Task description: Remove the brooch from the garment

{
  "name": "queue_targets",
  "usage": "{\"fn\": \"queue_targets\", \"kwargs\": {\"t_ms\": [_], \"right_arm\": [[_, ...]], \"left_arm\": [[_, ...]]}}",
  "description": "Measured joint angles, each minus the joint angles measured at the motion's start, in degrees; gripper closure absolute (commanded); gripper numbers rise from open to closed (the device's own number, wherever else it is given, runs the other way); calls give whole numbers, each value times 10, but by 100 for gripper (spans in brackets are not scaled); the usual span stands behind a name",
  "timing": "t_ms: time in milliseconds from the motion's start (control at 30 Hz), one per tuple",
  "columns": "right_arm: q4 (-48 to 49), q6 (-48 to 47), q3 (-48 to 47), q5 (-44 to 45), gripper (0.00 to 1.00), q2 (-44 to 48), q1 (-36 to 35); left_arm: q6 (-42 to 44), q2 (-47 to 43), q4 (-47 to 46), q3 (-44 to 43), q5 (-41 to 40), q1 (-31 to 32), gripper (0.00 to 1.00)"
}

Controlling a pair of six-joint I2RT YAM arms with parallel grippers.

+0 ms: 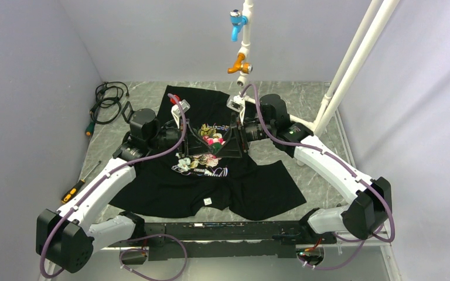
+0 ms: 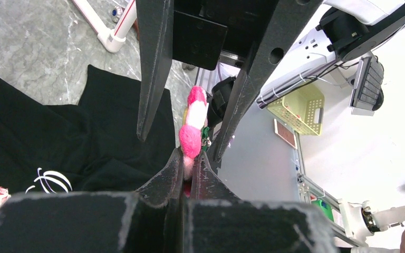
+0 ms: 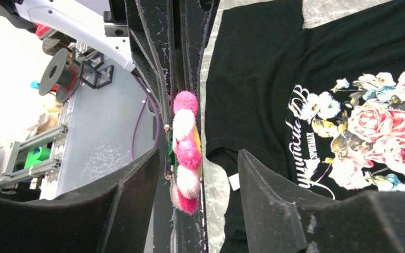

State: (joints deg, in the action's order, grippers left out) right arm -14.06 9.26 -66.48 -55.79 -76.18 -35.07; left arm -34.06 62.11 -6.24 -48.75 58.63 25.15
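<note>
The black T-shirt lies spread on the table, rose print up; it also shows in the left wrist view and the right wrist view. The brooch, fluffy pink and white, is held edge-on above the shirt's print. My left gripper is shut on its lower edge. My right gripper is wide open, with one finger on each side of the brooch and not touching it. The two grippers meet tip to tip over the shirt's chest, left and right. No fabric shows on the brooch.
A white pipe frame with two taps stands at the back. Black cables and a screwdriver lie at the back left, another screwdriver near the left arm. A white label sits on the shirt's neckline.
</note>
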Motion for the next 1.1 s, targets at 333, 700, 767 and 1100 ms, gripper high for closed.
{"fn": "queue_targets", "kwargs": {"t_ms": [333,700,767,1100], "right_arm": [[4,0,0,-10,35,3,2],[38,46,7,-49,44,7,50],[50,56,11,-53,44,7,49],[73,77,17,-73,59,0,41]], "left_arm": [[0,0,0,0,0,-2,100],[9,0,0,0,5,-4,100],[9,1,-1,0,8,-4,100],[7,8,-5,0,11,-3,100]]}}
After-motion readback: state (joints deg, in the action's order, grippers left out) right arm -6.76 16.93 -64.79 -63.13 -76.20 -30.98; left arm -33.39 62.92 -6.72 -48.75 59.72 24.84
